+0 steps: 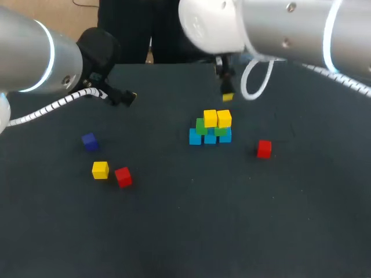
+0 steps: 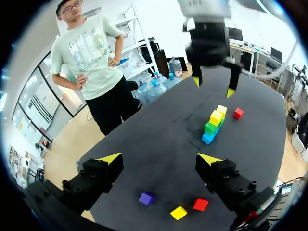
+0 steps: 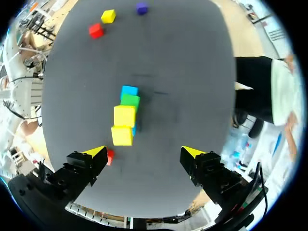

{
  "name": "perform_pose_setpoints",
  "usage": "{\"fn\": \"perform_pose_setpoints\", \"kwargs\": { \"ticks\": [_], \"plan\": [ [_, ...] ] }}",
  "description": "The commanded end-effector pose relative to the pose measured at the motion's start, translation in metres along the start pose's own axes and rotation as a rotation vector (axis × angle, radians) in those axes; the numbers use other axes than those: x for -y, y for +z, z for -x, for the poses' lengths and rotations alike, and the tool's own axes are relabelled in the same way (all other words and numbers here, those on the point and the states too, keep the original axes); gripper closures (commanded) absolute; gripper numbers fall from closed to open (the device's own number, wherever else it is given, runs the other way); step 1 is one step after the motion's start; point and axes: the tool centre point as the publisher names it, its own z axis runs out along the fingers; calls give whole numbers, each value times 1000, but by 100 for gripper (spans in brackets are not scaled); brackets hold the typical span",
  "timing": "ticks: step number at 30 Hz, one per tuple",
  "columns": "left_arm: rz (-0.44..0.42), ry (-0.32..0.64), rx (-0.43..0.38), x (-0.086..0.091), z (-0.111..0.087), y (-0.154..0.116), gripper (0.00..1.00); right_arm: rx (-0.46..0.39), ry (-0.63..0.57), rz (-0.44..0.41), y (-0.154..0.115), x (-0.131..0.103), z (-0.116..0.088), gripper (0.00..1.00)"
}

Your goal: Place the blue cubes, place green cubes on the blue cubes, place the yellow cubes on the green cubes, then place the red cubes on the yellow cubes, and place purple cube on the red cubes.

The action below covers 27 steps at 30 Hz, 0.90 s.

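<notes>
The dark bench [image 1: 174,231] carries everything. My right arm [image 1: 290,29] reaches over its far side. The right claw [image 3: 144,153] hangs with fingers spread wide and nothing in it, above and just behind the stepped stack of small cubes [image 1: 210,128] at the bench's middle. That stack has blue cubes at the base, green ones on them, and two yellow cubes [image 1: 217,119] side by side on top. The left claw [image 2: 160,159], likewise spread and empty, hangs over the left side, well apart from the stack.

The red layer looks to be next. A small red cube [image 1: 264,149] lies alone near the stack on its right, the right claw's natural pick. Square the fingers to two opposite faces, come straight down, close gently and lift clear. Then set it flat on a yellow cube without a sideways nudge, which could shift the layers below. The second red cube [image 1: 123,176], spare yellow cube [image 1: 100,169] and purple cube [image 1: 89,141] cluster nearer the left claw.
</notes>
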Motion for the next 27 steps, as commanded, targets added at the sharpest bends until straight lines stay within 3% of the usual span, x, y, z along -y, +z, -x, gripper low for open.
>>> {"fn": "perform_pose_setpoints", "kwargs": {
  "ticks": [1,5,7,11,14,16,17,19,23,27],
  "plan": [
    [-1,1,2,0,0,0,0,76,94,-248,-42,-26,-33,0],
    [-1,1,2,0,0,0,0,104,235,-377,-66,-32,-63,0],
    [-1,1,2,0,0,0,0,35,333,-435,-68,-37,-84,0],
    [-1,1,2,0,0,0,0,-7,469,-521,-60,-49,-116,0],
    [-1,1,2,0,0,0,0,-25,554,-571,-43,-59,-134,0],
    [-1,1,2,0,0,0,0,-89,586,-571,-24,-62,-141,0],
    [-1,1,2,0,0,0,0,-56,600,-576,-14,-64,-145,0],
    [-1,1,2,0,0,0,0,-147,632,-567,9,-67,-150,0],
    [-1,1,2,0,0,0,0,-130,655,-543,43,-71,-152,0],
    [-1,1,2,0,0,0,0,-105,666,-551,58,-73,-151,0]
  ]
}}
